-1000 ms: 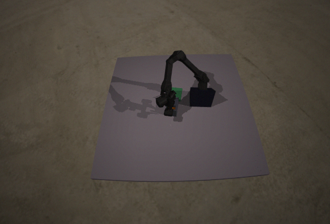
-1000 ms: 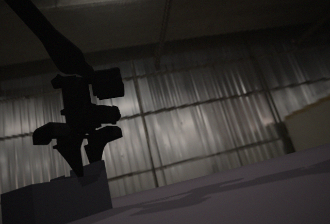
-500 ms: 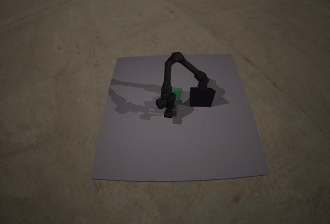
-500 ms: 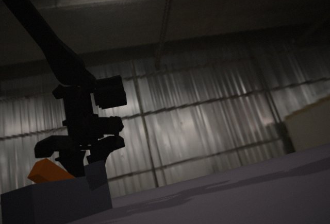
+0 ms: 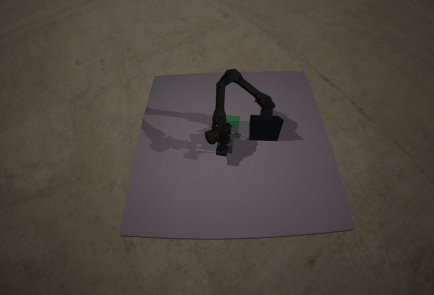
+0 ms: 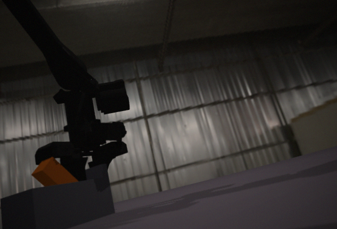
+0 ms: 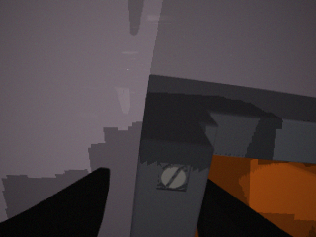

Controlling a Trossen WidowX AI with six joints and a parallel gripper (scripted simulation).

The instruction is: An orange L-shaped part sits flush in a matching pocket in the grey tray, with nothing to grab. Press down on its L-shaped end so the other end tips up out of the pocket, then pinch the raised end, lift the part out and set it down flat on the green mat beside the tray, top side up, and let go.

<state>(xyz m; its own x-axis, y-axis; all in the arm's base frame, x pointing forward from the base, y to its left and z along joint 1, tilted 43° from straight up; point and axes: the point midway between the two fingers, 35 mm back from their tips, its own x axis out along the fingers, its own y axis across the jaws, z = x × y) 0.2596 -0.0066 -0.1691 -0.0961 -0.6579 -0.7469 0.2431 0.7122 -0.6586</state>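
Note:
The orange part [image 5: 229,144] [image 6: 58,172] [image 7: 281,193] is tilted in the grey tray [image 5: 230,150] [image 6: 73,205] [image 7: 165,212]. In the exterior view its left end stands up above the tray rim, and its other end goes down out of sight beside the taller end wall. My gripper [image 6: 90,176] [image 7: 153,182] is partly open with the tray's end wall between its fingertips. One finger is down inside the pocket over the part's low end, the other beyond the end wall. Their contact is hidden. The green mat [image 5: 233,120] lies bare beside the tray.
The dark block [image 5: 265,129] under the arm's base stands right of the tray in the top view. The tray's end wall, with a screw head [image 7: 173,177], rises between the fingers. All of this is on the pale purple table top [image 5: 224,201].

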